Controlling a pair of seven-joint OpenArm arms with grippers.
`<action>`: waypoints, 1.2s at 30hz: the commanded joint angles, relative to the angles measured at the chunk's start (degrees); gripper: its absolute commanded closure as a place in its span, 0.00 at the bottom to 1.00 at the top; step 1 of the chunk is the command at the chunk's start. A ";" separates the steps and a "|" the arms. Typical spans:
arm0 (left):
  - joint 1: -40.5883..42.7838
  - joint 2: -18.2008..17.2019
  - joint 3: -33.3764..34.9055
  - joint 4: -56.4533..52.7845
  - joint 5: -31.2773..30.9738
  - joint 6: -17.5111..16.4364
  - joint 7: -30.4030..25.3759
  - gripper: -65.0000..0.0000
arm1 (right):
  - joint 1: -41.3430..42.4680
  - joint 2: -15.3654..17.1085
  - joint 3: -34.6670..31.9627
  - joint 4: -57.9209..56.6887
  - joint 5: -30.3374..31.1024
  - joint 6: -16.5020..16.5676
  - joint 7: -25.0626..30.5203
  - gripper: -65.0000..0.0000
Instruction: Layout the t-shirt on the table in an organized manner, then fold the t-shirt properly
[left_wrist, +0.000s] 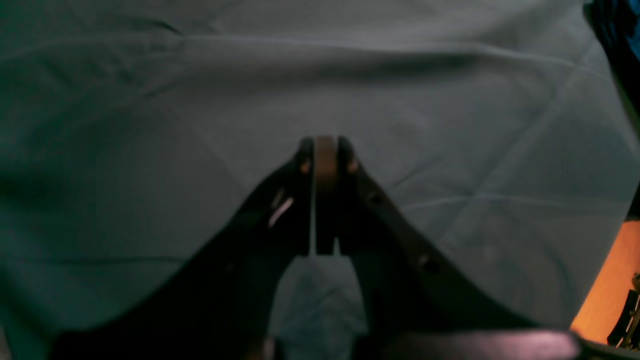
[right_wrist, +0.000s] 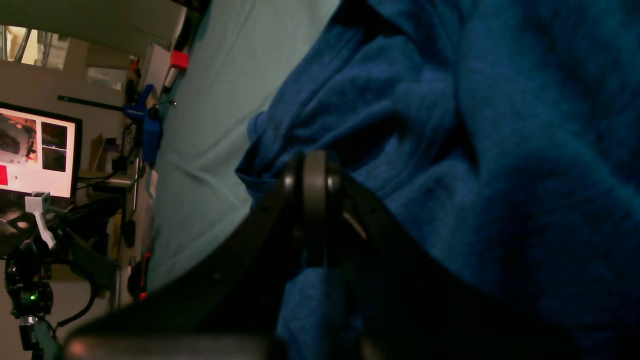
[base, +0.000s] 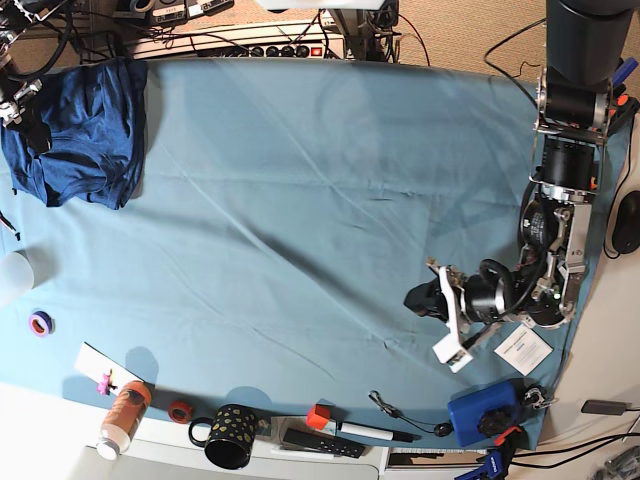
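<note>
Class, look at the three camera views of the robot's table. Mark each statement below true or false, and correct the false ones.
1. The t-shirt lies bunched at a far corner of the table. True.
2. The left gripper is shut on the t-shirt. False: it is shut with nothing in it, over bare cloth.
3. A black mug with dots stands at the table's near edge. True.
4. The t-shirt is spread flat in the middle of the table. False: it is crumpled at the corner.
5. The right gripper is over the t-shirt. True.
</note>
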 joint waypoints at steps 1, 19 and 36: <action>-1.57 -0.94 -0.31 0.87 -1.01 -0.24 -1.27 1.00 | 0.17 1.81 0.63 0.83 1.78 0.10 0.97 1.00; 2.86 -1.01 -0.31 0.87 -1.03 -0.42 -0.85 1.00 | 0.20 6.99 0.92 0.85 -13.84 0.10 2.40 1.00; 3.85 -0.68 -0.31 0.87 -3.41 -0.37 -0.85 1.00 | 0.22 10.34 3.98 0.90 -34.80 0.10 17.59 1.00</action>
